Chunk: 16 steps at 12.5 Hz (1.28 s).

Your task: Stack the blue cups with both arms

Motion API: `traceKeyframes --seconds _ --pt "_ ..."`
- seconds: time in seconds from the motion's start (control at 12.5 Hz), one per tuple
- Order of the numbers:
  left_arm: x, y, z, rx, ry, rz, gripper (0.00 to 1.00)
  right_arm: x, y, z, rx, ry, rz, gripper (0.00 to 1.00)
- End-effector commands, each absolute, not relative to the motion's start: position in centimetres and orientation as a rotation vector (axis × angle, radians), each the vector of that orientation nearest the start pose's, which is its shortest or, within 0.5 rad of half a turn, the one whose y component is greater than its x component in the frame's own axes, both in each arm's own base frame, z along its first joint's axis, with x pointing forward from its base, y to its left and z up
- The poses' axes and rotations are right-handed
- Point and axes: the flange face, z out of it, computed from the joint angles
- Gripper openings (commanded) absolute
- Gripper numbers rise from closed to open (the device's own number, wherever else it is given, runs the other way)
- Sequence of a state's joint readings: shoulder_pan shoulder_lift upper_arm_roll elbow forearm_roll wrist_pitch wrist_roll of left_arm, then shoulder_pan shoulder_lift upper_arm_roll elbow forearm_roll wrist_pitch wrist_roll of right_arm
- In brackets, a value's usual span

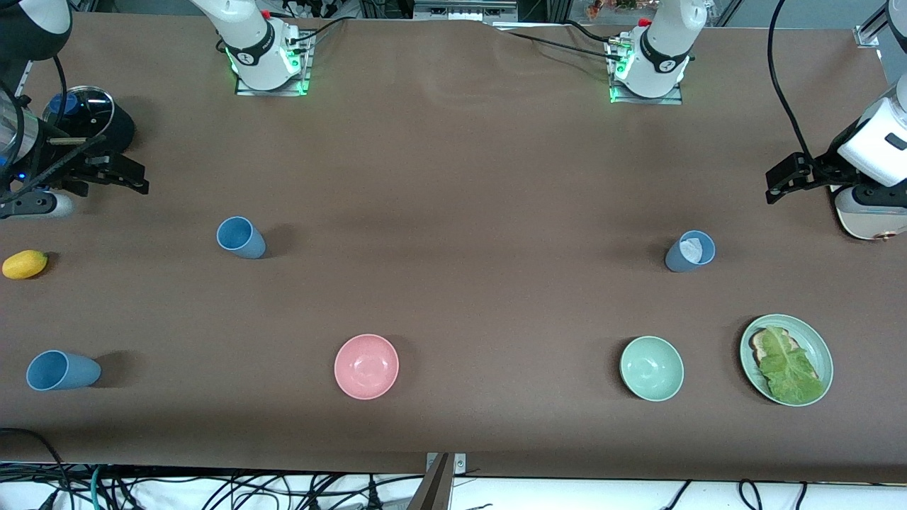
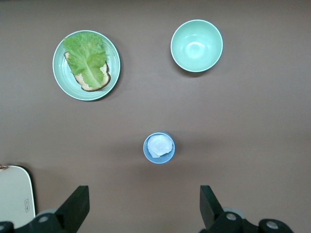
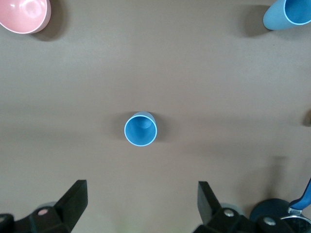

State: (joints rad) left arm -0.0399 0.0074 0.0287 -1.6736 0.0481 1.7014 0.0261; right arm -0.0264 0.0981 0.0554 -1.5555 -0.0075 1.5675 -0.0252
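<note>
Three blue cups stand apart on the brown table. One cup (image 1: 241, 237) is toward the right arm's end and shows in the right wrist view (image 3: 140, 129). A second cup (image 1: 60, 370) stands nearer the front camera at that end (image 3: 286, 14). A greyer cup (image 1: 689, 251) with something white inside stands toward the left arm's end (image 2: 159, 148). My right gripper (image 1: 131, 177) hangs open and empty over the table's right-arm end (image 3: 141, 204). My left gripper (image 1: 776, 185) hangs open and empty over the left-arm end (image 2: 143, 208).
A pink bowl (image 1: 366, 366) and a mint-green bowl (image 1: 652, 368) sit near the front edge. A green plate (image 1: 825, 350) holds bread and lettuce. A lemon (image 1: 25, 264) and a black pot with a glass lid (image 1: 85, 117) are at the right arm's end, and a cream appliance (image 1: 868, 216) at the left arm's end.
</note>
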Motion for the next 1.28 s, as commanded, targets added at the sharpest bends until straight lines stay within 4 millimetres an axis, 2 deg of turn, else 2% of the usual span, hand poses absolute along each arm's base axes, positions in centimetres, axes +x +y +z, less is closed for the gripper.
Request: traceKeyframes --seconds 0.0,0.24,1.2 --pt "56.4 -0.2 58.2 -3.106 0.052 -0.016 1.0 57.7 1.5 58.8 -3.121 -0.082 0.143 1.0" --pt "56.8 0.6 58.1 -3.156 0.021 -0.022 1.0 57.8 1.5 58.6 -3.119 -0.103 0.148 1.0" --pt "57.1 0.1 57.0 -3.142 0.041 0.014 1.0 57.5 1.5 58.3 -3.11 -0.103 0.179 1.0"
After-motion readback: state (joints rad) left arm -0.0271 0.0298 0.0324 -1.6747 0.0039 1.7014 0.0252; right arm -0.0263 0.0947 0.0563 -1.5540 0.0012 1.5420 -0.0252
